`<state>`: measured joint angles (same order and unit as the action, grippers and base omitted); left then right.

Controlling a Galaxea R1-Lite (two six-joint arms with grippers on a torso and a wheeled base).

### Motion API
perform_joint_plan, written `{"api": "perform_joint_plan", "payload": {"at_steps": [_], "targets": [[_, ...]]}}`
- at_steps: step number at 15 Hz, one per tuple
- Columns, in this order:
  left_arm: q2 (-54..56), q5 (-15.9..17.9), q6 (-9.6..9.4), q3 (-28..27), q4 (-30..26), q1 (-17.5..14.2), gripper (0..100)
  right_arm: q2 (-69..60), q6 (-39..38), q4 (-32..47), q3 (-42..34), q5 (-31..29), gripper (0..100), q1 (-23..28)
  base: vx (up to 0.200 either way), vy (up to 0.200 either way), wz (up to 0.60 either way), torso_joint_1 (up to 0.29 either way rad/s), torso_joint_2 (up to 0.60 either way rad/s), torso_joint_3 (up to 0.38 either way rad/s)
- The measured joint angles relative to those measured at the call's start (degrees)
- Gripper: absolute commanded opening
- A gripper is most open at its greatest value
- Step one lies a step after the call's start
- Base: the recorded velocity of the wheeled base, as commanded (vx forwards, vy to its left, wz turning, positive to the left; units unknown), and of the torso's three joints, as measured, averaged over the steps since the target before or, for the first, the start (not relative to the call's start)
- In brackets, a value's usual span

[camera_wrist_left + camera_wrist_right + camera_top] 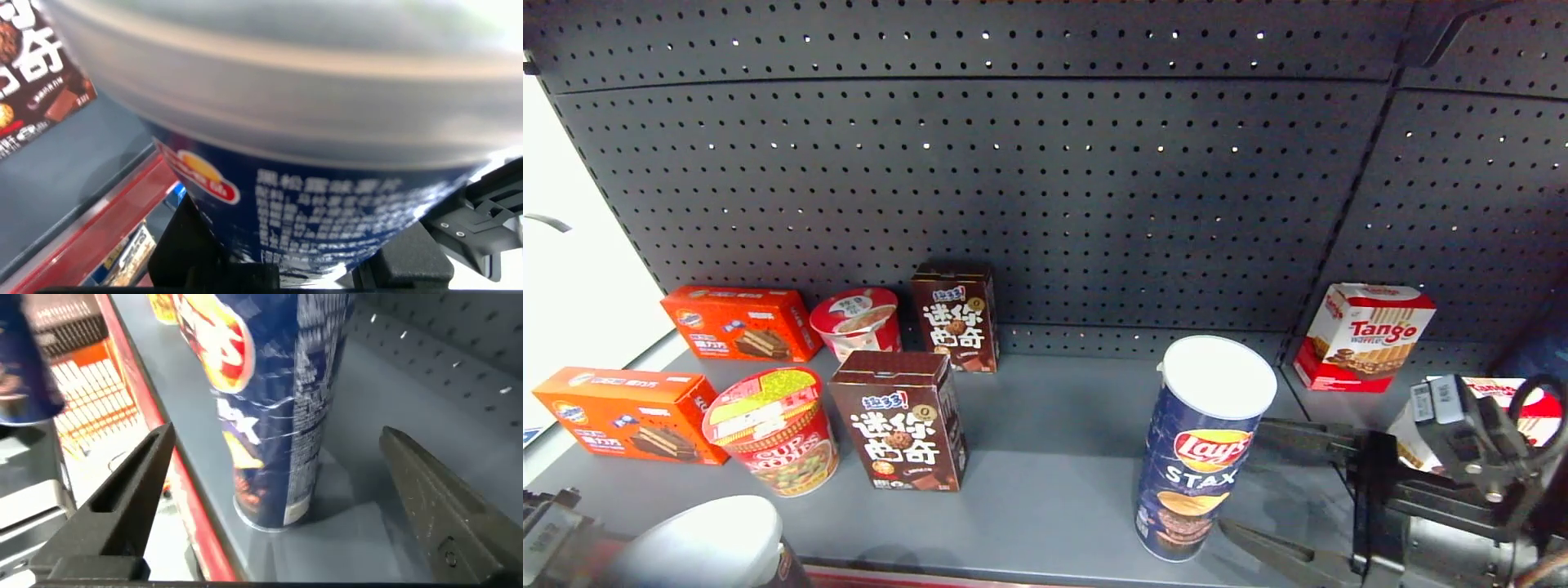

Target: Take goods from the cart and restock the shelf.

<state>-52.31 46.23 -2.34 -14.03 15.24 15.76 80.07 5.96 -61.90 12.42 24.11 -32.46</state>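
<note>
Standing upright near the front lip of the shelf (1054,408), at about five o'clock in the head view, the chips can (1201,457) rests on its base with its white lid on, so its contents are hidden. The right pincer (1248,478) sits at the can's four o'clock, spread wide. The can stands just beyond its two fingertips, and the right wrist view shows a clear gap on each side. My reading is that the can is placed there because the open stretch of shelf between the brown boxes and the wafer box is the slot to fill. The wide spread would let the arm draw away without tipping so tall and narrow a thing.

At seven o'clock in the head view the second chips can (707,535) is carried lid up near the shelf's front edge by the left pincer (298,257). The can crowds the left wrist view, so the pads are hard to see, but the black fingers flank its body closely and it looks clamped.

Stock toward nine o'clock is paired front and back, all of it closed: two orange boxes (739,322), two noodle cups (776,433) with sealed tops, and two brown boxes (903,420). A red-and-white wafer box (1364,335) stands at three o'clock.
</note>
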Motion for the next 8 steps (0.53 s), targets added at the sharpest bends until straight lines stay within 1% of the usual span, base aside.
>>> {"api": "perform_joint_plan", "payload": {"at_steps": [1,4,5,6,7,8], "targets": [[-0.04,0.0,-0.01,-0.27,0.02,0.05,0,-3.56,0.02,2.84,-0.07,-0.17,100,0.09,0.0,0.0,0.0,0.0,0.0,0.0],[-0.2,-0.06,-0.04,-1.62,-0.11,0.11,0,-13.51,0.06,15.46,1.29,-2.68,100,0.2,0.0,0.0,0.0,0.0,0.0,0.0],[-0.46,-0.05,-0.06,-3.24,-0.09,0.22,0,-16.53,0.09,20.42,2.43,-4.85,100,0.2,0.0,0.0,0.0,0.0,0.0,0.0],[-0.91,-0.06,-0.11,-5.29,-0.02,0.39,0,-20.26,0.11,26.38,3.95,-8.41,100,0.17,0.0,0.0,0.0,0.0,0.0,0.0],[-1.52,-0.09,-0.12,-7.0,-0.02,1.1,0,-23.82,0.22,30.82,5.27,-13.25,100,0.06,0.0,0.0,0.0,0.0,0.0,0.0],[-2.16,-0.16,-0.23,-8.42,-0.02,2.17,0,-26.79,0.33,32.78,6.07,-17.01,100,-0.11,0.0,0.0,0.0,0.0,0.0,0.0]]}}
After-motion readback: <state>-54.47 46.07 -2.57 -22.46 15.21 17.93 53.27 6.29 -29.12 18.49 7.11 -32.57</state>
